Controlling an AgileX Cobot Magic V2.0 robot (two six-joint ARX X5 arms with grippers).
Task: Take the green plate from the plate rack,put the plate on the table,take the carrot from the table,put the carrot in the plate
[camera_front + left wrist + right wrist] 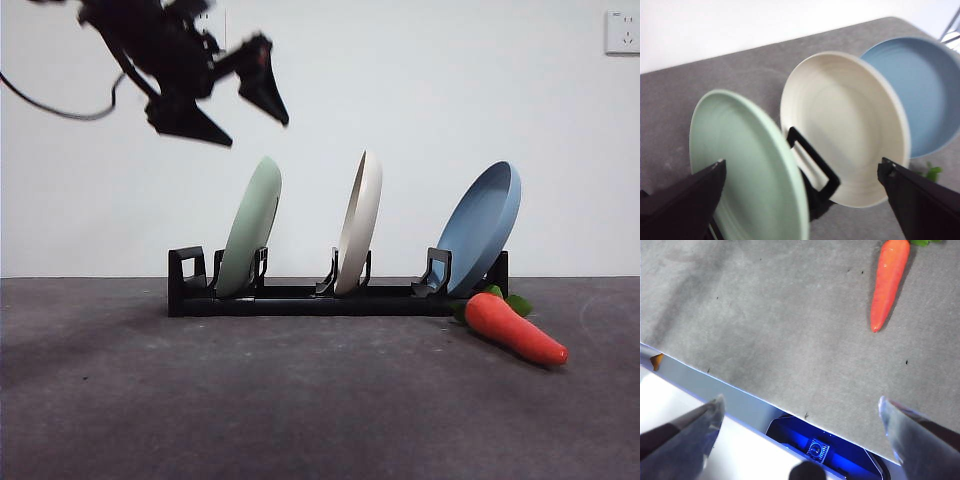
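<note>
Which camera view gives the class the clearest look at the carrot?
The right wrist view: the carrot's orange root lies unobstructed on the table, seen from above. The front view shows it from the side, lying by the plate rack. The left wrist view shows only a scrap of green leaf.

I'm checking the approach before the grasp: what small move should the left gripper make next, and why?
Probably lower the left gripper, jaws open, straight onto the top rim of the pale sage green round plate. It hangs above that plate, touching nothing, and the plate stands upright in the low black plate rack beside the cream-white plate.
</note>
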